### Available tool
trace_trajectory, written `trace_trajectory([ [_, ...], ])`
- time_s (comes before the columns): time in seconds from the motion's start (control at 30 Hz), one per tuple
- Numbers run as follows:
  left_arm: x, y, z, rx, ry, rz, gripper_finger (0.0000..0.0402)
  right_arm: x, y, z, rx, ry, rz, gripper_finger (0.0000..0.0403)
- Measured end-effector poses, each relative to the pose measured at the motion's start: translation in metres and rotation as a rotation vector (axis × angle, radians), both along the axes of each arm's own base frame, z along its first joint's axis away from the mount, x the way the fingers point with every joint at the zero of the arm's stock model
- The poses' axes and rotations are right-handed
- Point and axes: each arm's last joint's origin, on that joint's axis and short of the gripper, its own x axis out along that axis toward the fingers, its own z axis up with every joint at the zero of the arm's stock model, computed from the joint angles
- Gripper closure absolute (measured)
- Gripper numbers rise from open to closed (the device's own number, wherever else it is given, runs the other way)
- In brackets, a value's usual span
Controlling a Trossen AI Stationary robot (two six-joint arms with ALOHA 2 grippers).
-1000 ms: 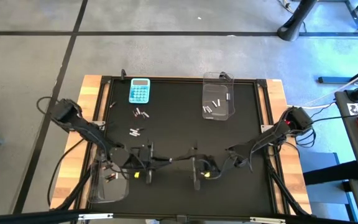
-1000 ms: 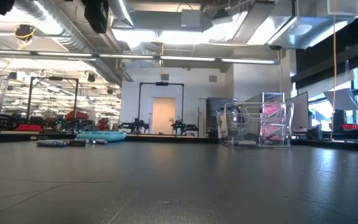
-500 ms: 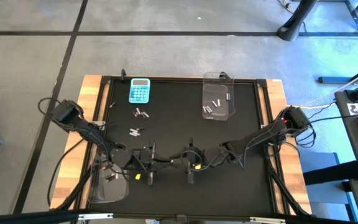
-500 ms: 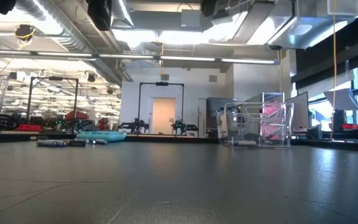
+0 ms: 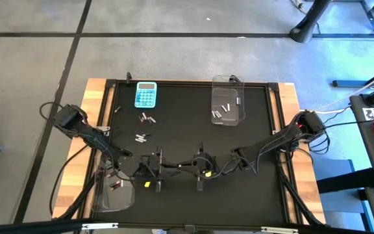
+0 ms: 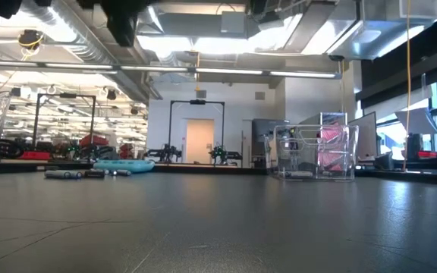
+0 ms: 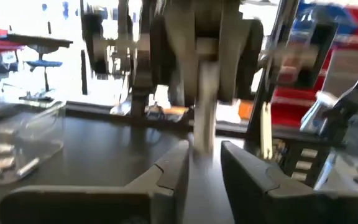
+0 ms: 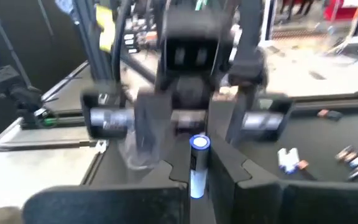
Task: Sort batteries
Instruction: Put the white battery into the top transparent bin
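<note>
Above the table's near middle my two grippers meet tip to tip. My right gripper (image 8: 196,177) is shut on a silvery battery (image 8: 197,163) whose blue-ringed end points up. The left fingers stand slightly open on either side of that battery's other end (image 7: 204,127). Loose batteries (image 5: 147,118) (image 5: 140,137) lie on the mat near the light-blue calculator (image 5: 145,95). Silvery batteries (image 5: 223,110) lie in the far clear bin (image 5: 228,103). Dark ones (image 5: 115,185) lie in the near-left bin (image 5: 112,195). My left gripper has the battery's end between its parted fingers (image 7: 173,171), but the blur hides whether they touch it. My right gripper pinches the battery's sides (image 8: 196,174) between its two fingers, coming level from the table's right. The battery stands upright across the fingers, its blue-ringed end sticking out, clear of the table.
The black mat (image 5: 193,136) has bare room in its middle and on its right. Wooden strips (image 5: 96,97) border it on both sides. In the low view the loose batteries (image 6: 74,174), the calculator (image 6: 124,166) and the far bin (image 6: 313,152) stand along the far edge.
My right gripper has swung a little toward my left gripper's fingertips, its wrist turning, and the two now meet. The left arm has kept its place.
</note>
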Motion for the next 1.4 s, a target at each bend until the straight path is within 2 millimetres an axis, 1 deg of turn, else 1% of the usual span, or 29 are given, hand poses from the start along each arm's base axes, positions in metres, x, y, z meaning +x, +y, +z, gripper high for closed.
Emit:
trace_trajectory([
  [0.13, 0.004, 0.007, -0.008, -0.039, 0.065, 0.027, 0.0285, -0.014, -0.008, 0.028, -0.044, -0.046, -0.06, 0.0378],
  [0.2, 0.005, 0.01, -0.011, -0.061, 0.089, 0.043, 0.0276, -0.024, -0.015, 0.042, -0.099, -0.046, -0.125, 0.0378],
  [0.27, 0.006, 0.013, -0.014, -0.073, 0.114, 0.056, 0.027, -0.036, -0.027, 0.056, -0.171, -0.03, -0.22, 0.0378],
  [0.33, 0.007, 0.015, -0.015, -0.088, 0.125, 0.064, 0.0267, -0.047, -0.046, 0.066, -0.228, 0.02, -0.333, 0.0378],
  [0.43, 0.008, 0.016, -0.017, -0.102, 0.137, 0.072, 0.0266, -0.059, -0.086, 0.068, -0.261, 0.161, -0.502, 0.0378],
  [0.5, 0.008, 0.017, -0.017, -0.102, 0.137, 0.073, 0.0267, -0.064, -0.118, 0.061, -0.234, 0.276, -0.591, 0.0378],
  [0.6, 0.008, 0.017, -0.017, -0.103, 0.136, 0.073, 0.0268, -0.072, -0.17, 0.042, -0.153, 0.492, -0.692, 0.0378],
  [0.73, 0.008, 0.017, -0.017, -0.102, 0.137, 0.073, 0.0267, -0.087, -0.233, 0.001, 0.007, 0.728, -0.749, 0.0378],
  [0.83, 0.008, 0.017, -0.017, -0.1, 0.138, 0.073, 0.0267, -0.101, -0.27, -0.027, 0.153, 0.825, -0.753, 0.0378],
  [0.9, 0.008, 0.017, -0.017, -0.1, 0.138, 0.073, 0.0268, -0.112, -0.288, -0.042, 0.227, 0.877, -0.77, 0.0378],
  [0.97, 0.008, 0.017, -0.017, -0.098, 0.138, 0.073, 0.0268, -0.12, -0.301, -0.053, 0.283, 0.909, -0.788, 0.0378],
  [1.07, 0.008, 0.017, -0.017, -0.097, 0.139, 0.073, 0.0267, -0.126, -0.312, -0.064, 0.341, 0.92, -0.789, 0.0378],
  [1.27, 0.008, 0.017, -0.017, -0.105, 0.138, 0.073, 0.0268, -0.125, -0.317, -0.08, 0.355, 0.978, -0.774, 0.0376],
  [1.4, 0.008, 0.017, -0.017, -0.106, 0.137, 0.075, 0.0267, -0.123, -0.318, -0.088, 0.357, 1.008, -0.771, 0.0354],
])
